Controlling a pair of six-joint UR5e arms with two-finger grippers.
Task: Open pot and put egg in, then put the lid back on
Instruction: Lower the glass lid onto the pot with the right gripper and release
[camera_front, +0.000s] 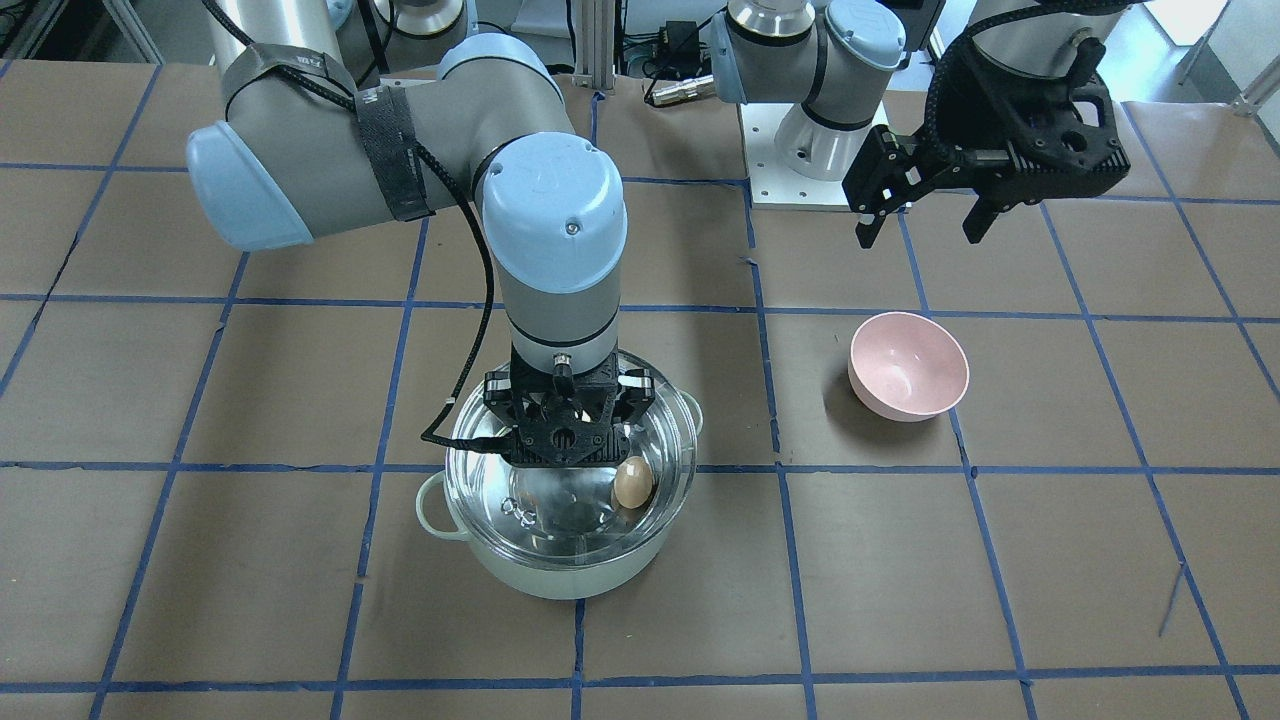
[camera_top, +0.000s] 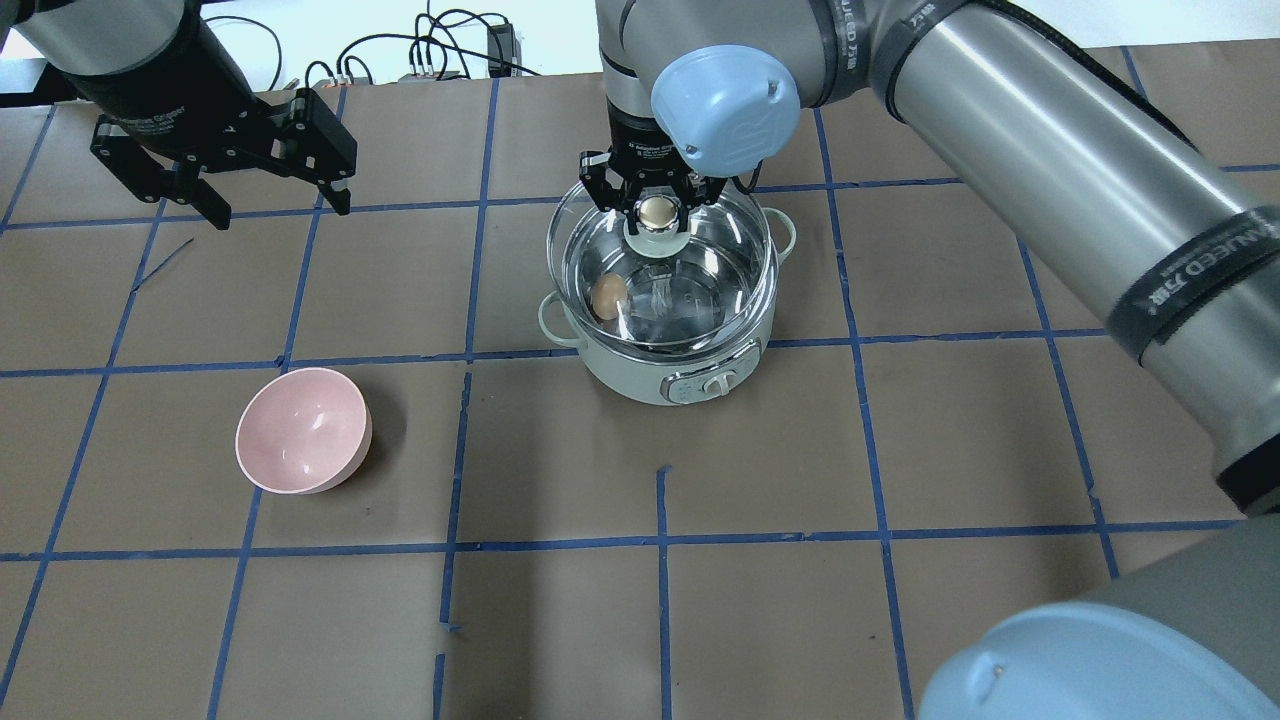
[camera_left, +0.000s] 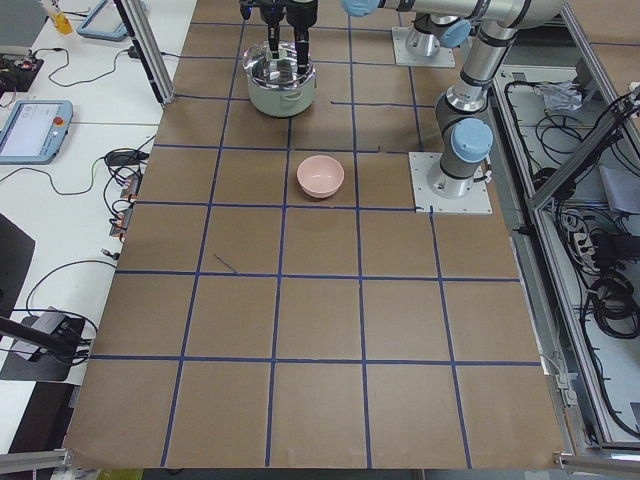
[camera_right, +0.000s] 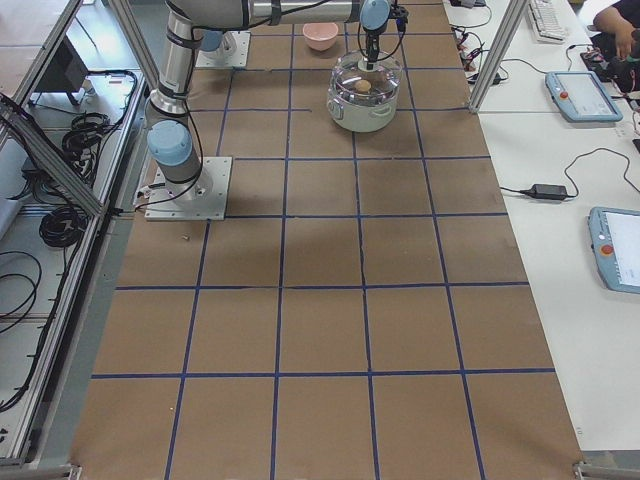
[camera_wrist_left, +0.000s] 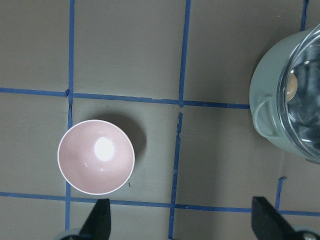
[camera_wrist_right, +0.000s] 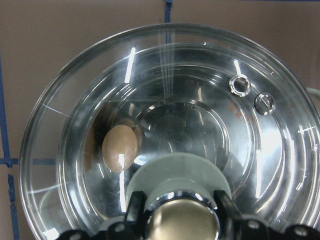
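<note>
The pale mint-green pot (camera_top: 690, 378) stands mid-table. The tan egg (camera_top: 607, 296) lies inside it on the steel bottom, and also shows in the right wrist view (camera_wrist_right: 120, 147). The clear glass lid (camera_top: 700, 300) sits level over the pot's mouth; I cannot tell whether it rests on the rim. My right gripper (camera_top: 655, 210) is shut on the lid's cream-topped knob (camera_wrist_right: 182, 222). My left gripper (camera_top: 280, 212) is open and empty, raised above the table far from the pot, also seen in the front view (camera_front: 920, 232).
A pink bowl (camera_top: 302, 430) stands empty on the robot's left side of the table, below the left wrist camera (camera_wrist_left: 96, 157). The right arm (camera_front: 400, 150) stretches over the table to the pot.
</note>
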